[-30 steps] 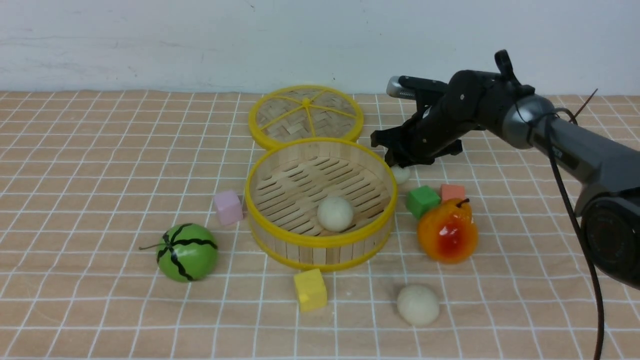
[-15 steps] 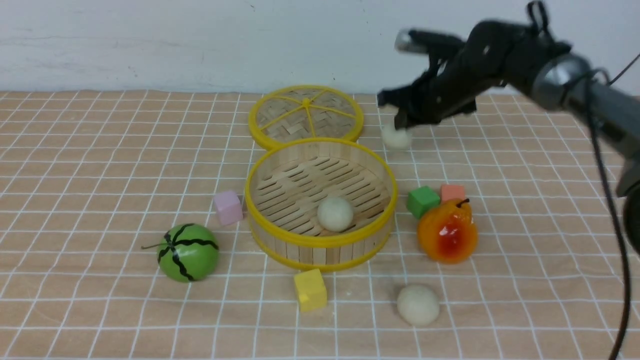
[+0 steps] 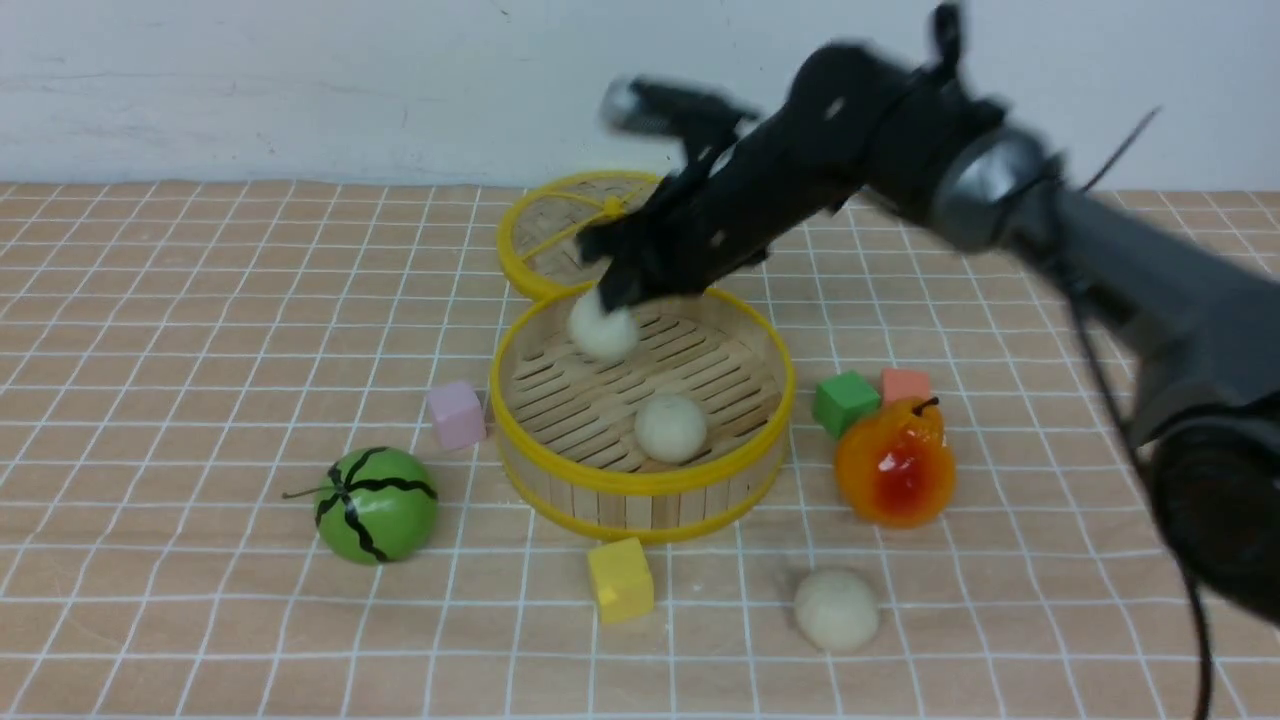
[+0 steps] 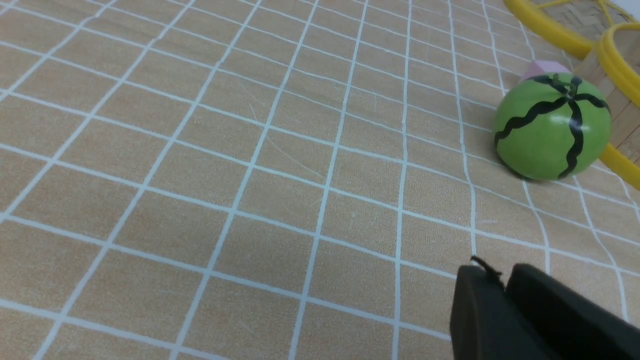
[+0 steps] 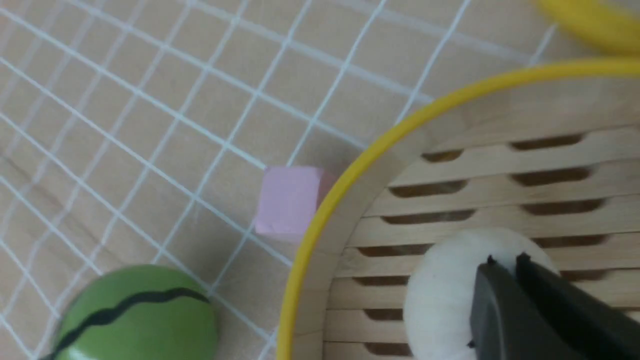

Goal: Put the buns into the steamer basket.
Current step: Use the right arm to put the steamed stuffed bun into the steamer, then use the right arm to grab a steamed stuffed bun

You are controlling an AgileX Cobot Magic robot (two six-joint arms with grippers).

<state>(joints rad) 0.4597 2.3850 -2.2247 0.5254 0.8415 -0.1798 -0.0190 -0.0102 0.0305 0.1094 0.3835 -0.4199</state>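
Bun (image 3: 603, 328) pinched in nearly closed right gripper (image 3: 618, 292), held above steamer basket (image 3: 640, 484), inside rim's far-left edge; left gripper (image 4: 492, 272) nearly closed.

In front view, looks forward and down from between the arms, well back, taking in most of the worktop (image 3: 200, 300), with wall (image 3: 300, 90) across the top of the frame and basket (image 3: 640, 507) at centre. From left wrist, looks slantwise across the worktop, nearer to melon (image 4: 552, 127) at lower left of front view. From right wrist, peers steeply down into basket, close above. Shares melon, lilac cube (image 5: 287, 200) and basket among all three.
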